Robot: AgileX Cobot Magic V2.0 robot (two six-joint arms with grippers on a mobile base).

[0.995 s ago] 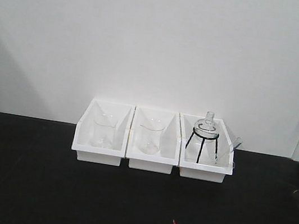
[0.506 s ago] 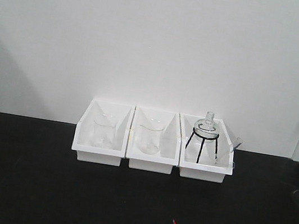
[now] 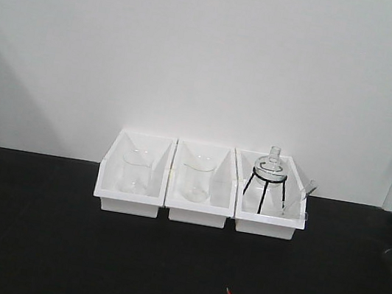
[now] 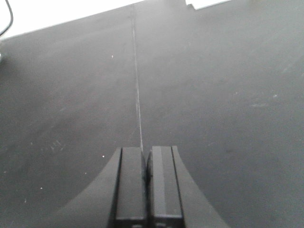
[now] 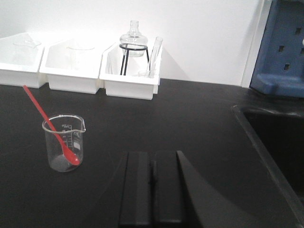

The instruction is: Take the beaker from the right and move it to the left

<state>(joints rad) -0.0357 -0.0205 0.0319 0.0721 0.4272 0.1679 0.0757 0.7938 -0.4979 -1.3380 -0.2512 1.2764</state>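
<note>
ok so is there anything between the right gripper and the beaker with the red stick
No. In the right wrist view only bare black tabletop lies between the right gripper, jaws together, and the beaker, which stands ahead and to its left.

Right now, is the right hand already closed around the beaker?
No, in the right wrist view the right hand is shut on nothing, and the beaker stands apart on the black table to its left.

The left gripper (image 4: 147, 164) has its two dark fingers (image 4: 129, 183) pressed flat against each other, no gap between them, holding nothing. The right gripper (image 5: 153, 166) is likewise closed, its black fingers (image 5: 137, 190) together and empty. Neither arm appears in the front view.
</note>
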